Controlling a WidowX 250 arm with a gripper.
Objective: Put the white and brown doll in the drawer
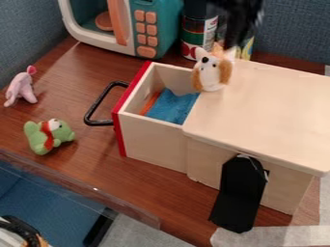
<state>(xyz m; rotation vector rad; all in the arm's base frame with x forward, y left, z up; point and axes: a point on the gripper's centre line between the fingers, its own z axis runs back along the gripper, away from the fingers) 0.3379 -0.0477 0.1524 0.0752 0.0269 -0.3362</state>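
While the black claw (233, 42) hangs near the top, the toy dog (208, 76) is just below — upper middle. I can't tell if it's wide or holding on.

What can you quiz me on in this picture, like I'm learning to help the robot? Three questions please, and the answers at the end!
1. Fill in the missing colour: the drawer has a ____ handle.

2. Which toy has something red around it?
A) the pink toy
B) the green toy
C) the white and brown doll

3. True or false: the drawer is pushed all the way shut.

Key: 1. black; 2. B; 3. false
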